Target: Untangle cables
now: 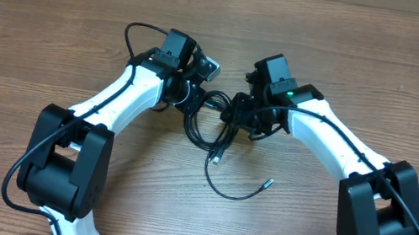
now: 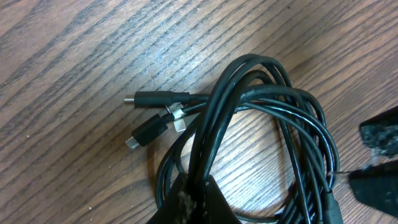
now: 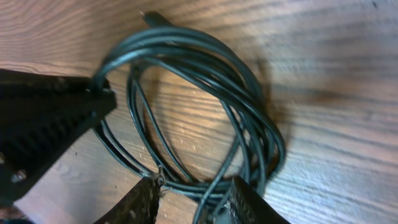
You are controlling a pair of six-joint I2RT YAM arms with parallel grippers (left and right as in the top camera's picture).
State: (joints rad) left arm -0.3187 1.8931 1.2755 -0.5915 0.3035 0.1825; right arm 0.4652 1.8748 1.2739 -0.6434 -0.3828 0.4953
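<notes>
Where the cables (image 2: 261, 99) lie bunched in the middle of the bench (image 1: 53, 32), the left tool (image 2: 191, 194) is pinched shut on a few cords at one edge of the bunch. The right tool (image 3: 198, 202) is partly open. Its two fingers (image 3: 146, 199) stand apart at the other side of the bunch, and some cords run across the gap between them. I cannot tell if the fingers press on those cords.

The cables are thin, black and smooth, wound in round loops on top of each other. Two little black plugs (image 2: 152, 98) with silver tips stick out beside the loops. One loose end (image 1: 268, 182) curls away from the bunch, toward the robot's side. The bench is brown wood with wavy lines.

The left arm (image 1: 124, 95) and the right arm (image 1: 334, 138) are white with black joints. Each is bent like an elbow and reaches in to the cables from its own side.
</notes>
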